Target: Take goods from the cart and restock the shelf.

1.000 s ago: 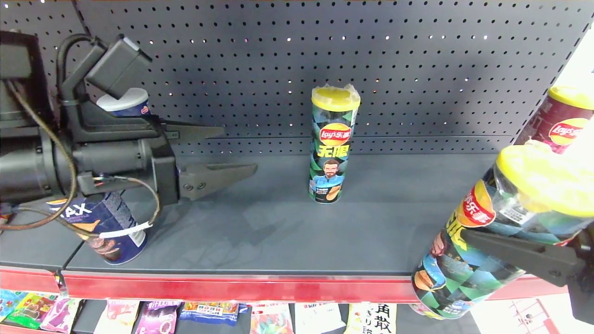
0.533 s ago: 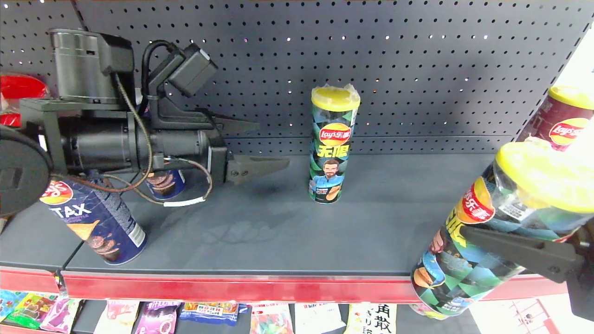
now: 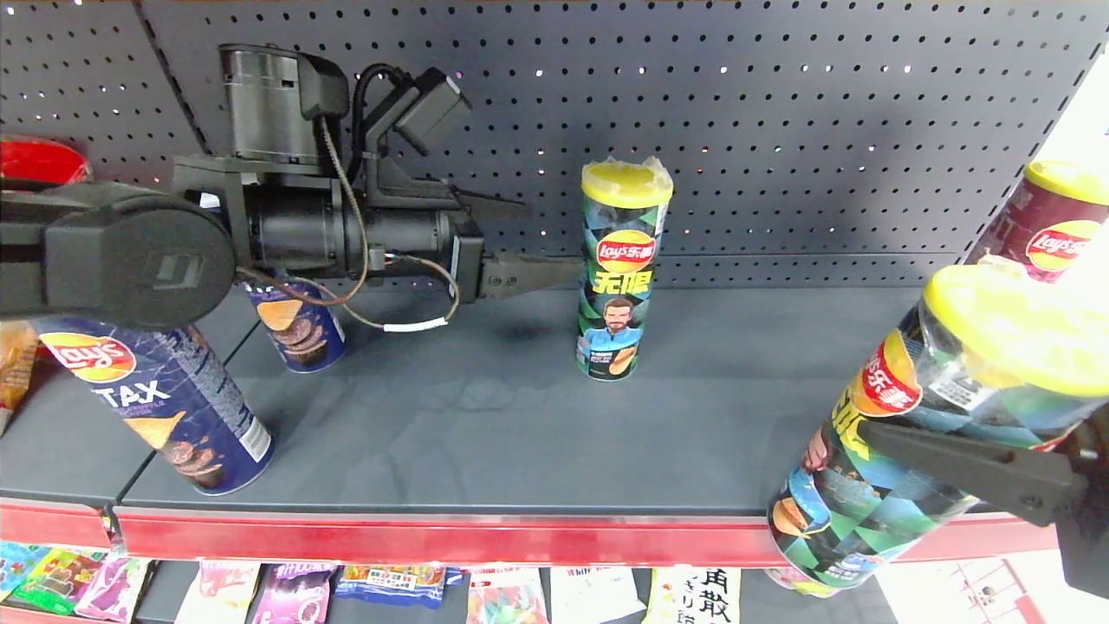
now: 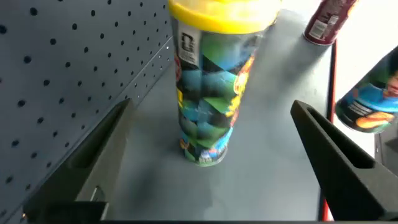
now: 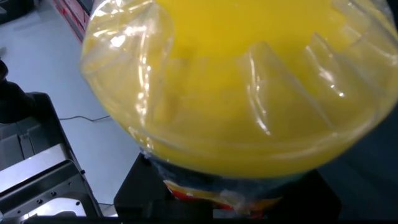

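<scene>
A green chip can [image 3: 617, 277] with a yellow lid stands upright near the back of the grey shelf [image 3: 520, 433]. My left gripper [image 3: 553, 236] is open and empty just left of it, fingertips almost level with the can's side. In the left wrist view the same can [image 4: 211, 93] stands just beyond the spread fingers [image 4: 336, 162]. My right gripper [image 3: 979, 433] is shut on a second green can [image 3: 884, 433], held tilted off the shelf's front right corner. Its yellow wrapped lid [image 5: 236, 81] faces the right wrist camera.
Two dark blue chip cans [image 3: 165, 399] [image 3: 299, 325] stand at the shelf's left, and a maroon can [image 3: 1040, 230] at the far right. A pegboard wall [image 3: 780, 130] closes the back. The red front lip [image 3: 433, 537] has snack bags [image 3: 390, 585] below.
My left arm has swung right and toward the back wall, bringing its open gripper up beside the standing green can. The right gripper and its can have stayed put.
</scene>
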